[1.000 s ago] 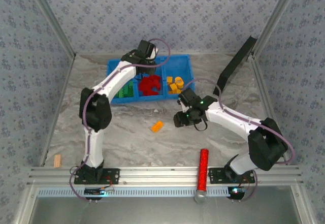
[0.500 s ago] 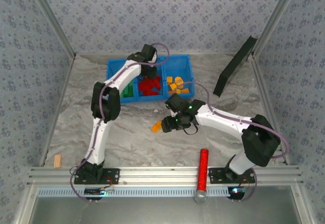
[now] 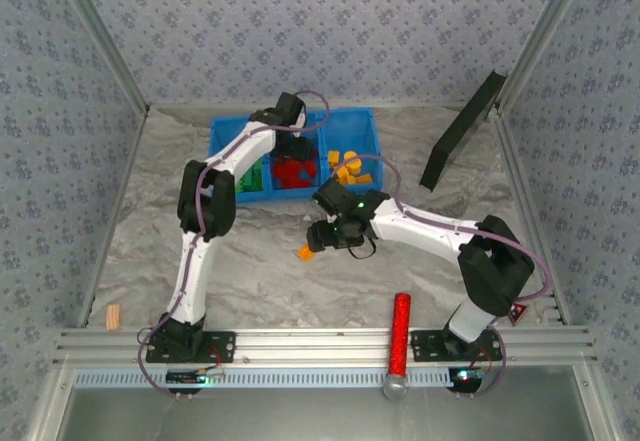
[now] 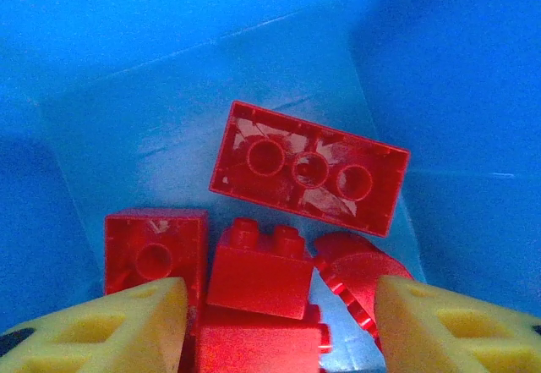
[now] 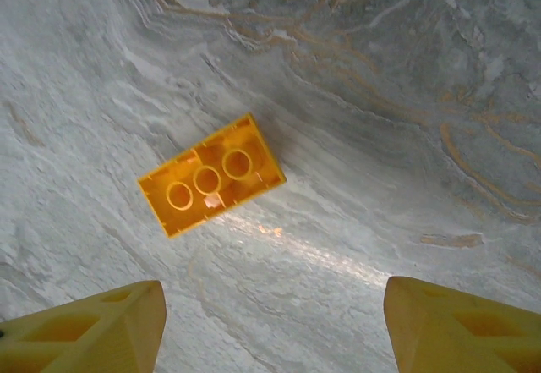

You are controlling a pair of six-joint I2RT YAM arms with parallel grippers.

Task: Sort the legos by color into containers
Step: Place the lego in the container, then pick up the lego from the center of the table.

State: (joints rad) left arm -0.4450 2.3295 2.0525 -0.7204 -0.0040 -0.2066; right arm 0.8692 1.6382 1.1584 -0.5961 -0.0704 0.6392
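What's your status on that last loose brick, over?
Left claw open, over red bricks in the blue tray. Right claw open above the orange brick, upside down on the table, not touching. Nothing between them.

Orange brick (image 5: 211, 174), grey-veined marble table (image 5: 406, 77)

no readable txt, labels, brands or nos. on anything in view

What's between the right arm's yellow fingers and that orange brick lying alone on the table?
Just bare marbled tabletop. In the right wrist view the open right fingers hang above the orange brick, not touching it.
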